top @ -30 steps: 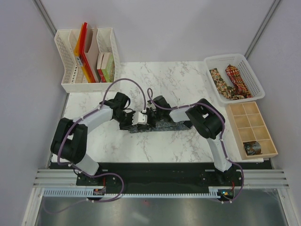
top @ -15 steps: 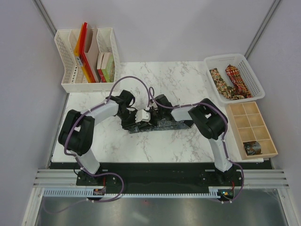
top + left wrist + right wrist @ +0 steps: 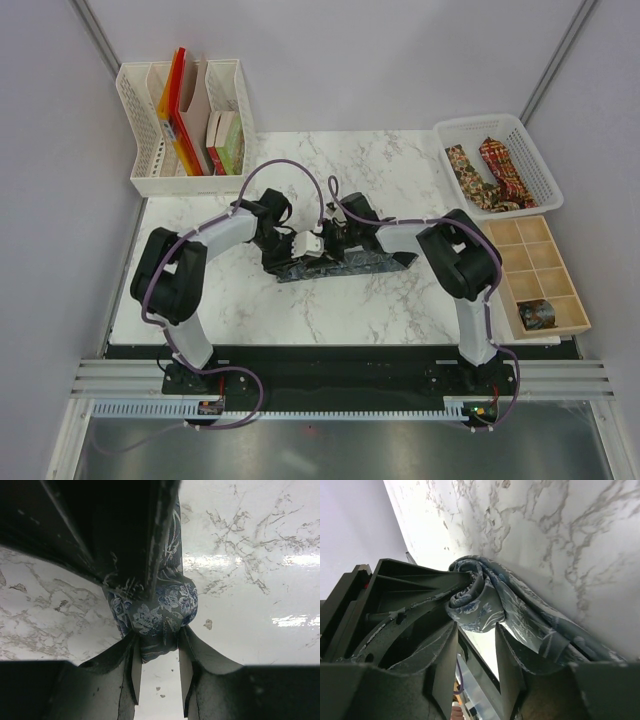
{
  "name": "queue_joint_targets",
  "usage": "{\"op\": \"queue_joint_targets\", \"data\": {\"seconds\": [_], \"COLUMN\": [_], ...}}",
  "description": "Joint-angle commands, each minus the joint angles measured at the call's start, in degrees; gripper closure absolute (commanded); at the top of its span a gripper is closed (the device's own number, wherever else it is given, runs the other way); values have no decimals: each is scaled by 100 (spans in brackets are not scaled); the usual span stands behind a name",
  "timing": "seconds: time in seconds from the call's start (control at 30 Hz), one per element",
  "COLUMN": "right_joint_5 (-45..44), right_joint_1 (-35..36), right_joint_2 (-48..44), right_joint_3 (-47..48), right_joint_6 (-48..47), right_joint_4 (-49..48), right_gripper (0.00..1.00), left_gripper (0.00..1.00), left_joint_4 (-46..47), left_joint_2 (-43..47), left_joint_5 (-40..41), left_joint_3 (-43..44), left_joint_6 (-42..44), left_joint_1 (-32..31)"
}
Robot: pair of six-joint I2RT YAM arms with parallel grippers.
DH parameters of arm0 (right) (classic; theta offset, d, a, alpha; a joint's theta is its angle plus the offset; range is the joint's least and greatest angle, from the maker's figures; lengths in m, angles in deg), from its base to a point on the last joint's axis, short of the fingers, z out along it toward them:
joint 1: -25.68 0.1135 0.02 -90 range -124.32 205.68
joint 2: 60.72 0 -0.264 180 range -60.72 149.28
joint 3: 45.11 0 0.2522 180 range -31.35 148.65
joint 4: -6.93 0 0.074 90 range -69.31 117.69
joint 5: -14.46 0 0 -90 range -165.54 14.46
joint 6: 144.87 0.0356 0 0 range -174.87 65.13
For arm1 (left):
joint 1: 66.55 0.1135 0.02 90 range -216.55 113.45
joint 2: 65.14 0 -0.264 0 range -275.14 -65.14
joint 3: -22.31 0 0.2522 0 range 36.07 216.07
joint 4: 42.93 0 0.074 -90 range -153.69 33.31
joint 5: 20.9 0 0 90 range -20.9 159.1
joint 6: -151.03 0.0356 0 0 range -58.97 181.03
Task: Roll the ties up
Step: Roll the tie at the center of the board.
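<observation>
Marble worktop [image 3: 380, 170], plain pale walls all round. The grey tie [image 3: 365, 264] lies flat across the middle, running roughly 9 to 3 o'clock, and both arms reach in to meet over its 9 o'clock end. That end is wound into a tight little roll.

The left end effector [image 3: 158, 667] is closed narrow on the tie. In the left wrist view both fingers [image 3: 134, 667] press the fabric from either side, with the fat part of the roll bulging just past the tips.

The right end effector [image 3: 476, 652] comes in from the 3 o'clock side with its jaws apart. In its own wrist view the roll sits right at the tips of the fingers [image 3: 445, 655], there's daylight in the gap between them, and nothing is clamped. The flat rest of the tie trails off beside it on the marble.

Over at 2 o'clock there's a white basket [image 3: 512, 211] with a brown tie [image 3: 462, 168] and a red tie [image 3: 503, 165] heaped loose inside, touching each other. Just nearer than that, around 3 to 4 o'clock, is a wooden tray [image 3: 522, 232] with a grid of compartments. One in the nearest row holds a dark roll [image 3: 537, 314], too small to make out the pattern.

At 10 o'clock a white rack [image 3: 140, 130] holds upright books [image 3: 178, 110], well apart from the action.
</observation>
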Motion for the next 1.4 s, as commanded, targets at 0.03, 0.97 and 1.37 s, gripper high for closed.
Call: {"op": "queue_joint_targets", "data": {"seconds": [0.03, 0.97, 1.37], "right_joint_5": [163, -522, -672], "right_joint_1": [160, 90, -165], "right_joint_2": [-110, 488, 707], "right_joint_3": [-58, 241, 188], "right_joint_6": [255, -527, -931], "right_joint_4": [-563, 325, 624], "right_gripper": [56, 100, 100], "left_gripper": [79, 47, 30], "left_joint_4": [122, -133, -36], "left_joint_2": [-516, 274, 845], "left_joint_5": [111, -477, -1119], "left_joint_3": [-211, -114, 1], "left_joint_6": [62, 141, 124], "left_joint_1": [-89, 34, 262]}}
